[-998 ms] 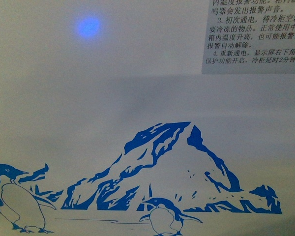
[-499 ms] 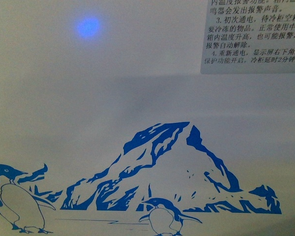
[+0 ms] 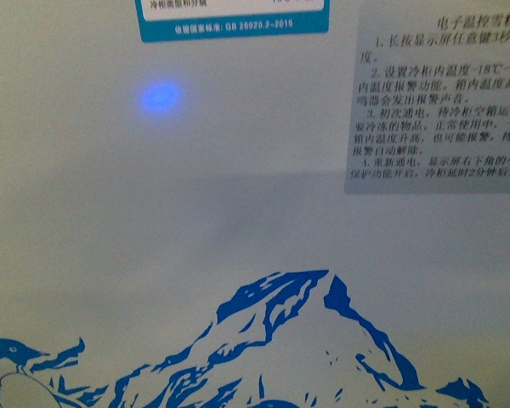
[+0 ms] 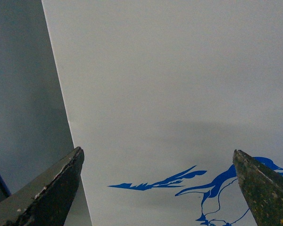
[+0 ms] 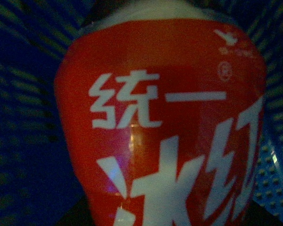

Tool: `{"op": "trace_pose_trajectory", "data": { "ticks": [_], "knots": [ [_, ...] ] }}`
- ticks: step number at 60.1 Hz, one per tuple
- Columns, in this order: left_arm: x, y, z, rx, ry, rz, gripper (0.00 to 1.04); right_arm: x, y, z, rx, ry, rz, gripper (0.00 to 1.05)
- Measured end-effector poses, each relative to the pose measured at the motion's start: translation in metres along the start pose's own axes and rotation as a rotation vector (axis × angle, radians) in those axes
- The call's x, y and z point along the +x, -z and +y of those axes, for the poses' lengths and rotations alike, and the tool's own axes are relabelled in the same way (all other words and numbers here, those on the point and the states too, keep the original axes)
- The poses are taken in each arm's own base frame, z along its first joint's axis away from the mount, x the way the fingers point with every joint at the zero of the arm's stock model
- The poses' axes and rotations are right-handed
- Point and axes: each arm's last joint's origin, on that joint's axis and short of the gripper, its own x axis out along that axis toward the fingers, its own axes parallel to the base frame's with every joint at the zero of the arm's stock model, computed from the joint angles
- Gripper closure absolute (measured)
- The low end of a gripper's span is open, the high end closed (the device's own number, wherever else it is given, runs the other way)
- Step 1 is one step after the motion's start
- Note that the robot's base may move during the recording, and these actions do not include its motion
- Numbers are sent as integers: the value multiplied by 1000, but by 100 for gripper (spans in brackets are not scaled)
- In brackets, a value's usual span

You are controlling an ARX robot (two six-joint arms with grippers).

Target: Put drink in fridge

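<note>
Drink: a bottle with a red label and large white Chinese characters, its pale top just visible. It fills your right wrist view. It stands inside a blue mesh basket, whose walls show on both sides of it. You cannot place the bottle relative to the fridge from any view.

Fridge: your front view is taken up by its white front panel at close range. On that panel you have:
- a blue mountain print low down;
- a blue penguin at the fridge's lower edge of view, cut off;
- a round blue light spot above the mountain;
- a blue-bordered label above the spot;
- a grey instruction sticker with Chinese text beside that label.

The lid and rim do not show.

Left gripper: it faces the fridge panel near its side edge, with a grey surface beyond that edge. The fingers stand wide apart, with nothing between them and touching nothing.

Right gripper: its fingers do not show, so you cannot tell whether it grips the bottle.
</note>
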Motion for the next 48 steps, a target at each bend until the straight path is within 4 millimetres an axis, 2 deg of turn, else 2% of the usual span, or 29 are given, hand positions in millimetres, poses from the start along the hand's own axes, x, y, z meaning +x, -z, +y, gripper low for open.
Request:
{"op": "trace_pose_trajectory", "data": {
  "ticks": [9, 13, 15, 28, 29, 32, 36, 37, 48],
  "knots": [
    [0, 0, 0, 0, 0, 0, 8, -59, -34, 7, -10, -32, -130, 67],
    [0, 0, 0, 0, 0, 0, 8, -100, -48, 10, -22, -50, -204, 67],
    [0, 0, 0, 0, 0, 0, 8, -106, -49, 11, -27, -50, -216, 67],
    [0, 0, 0, 0, 0, 0, 8, -195, -64, 20, -57, -78, -385, 67],
    [0, 0, 0, 0, 0, 0, 8, -284, -69, 32, -72, -139, -628, 68],
    [0, 0, 0, 0, 0, 0, 8, -309, -65, 36, -77, -149, -699, 68],
    [0, 0, 0, 0, 0, 0, 8, -331, -56, 40, -81, -164, -753, 68],
    [0, 0, 0, 0, 0, 0, 8, -355, -36, 44, -71, -217, -778, 68],
    [0, 0, 0, 0, 0, 0, 8, -378, -11, 46, -74, -292, -803, 68]
  ]
}}
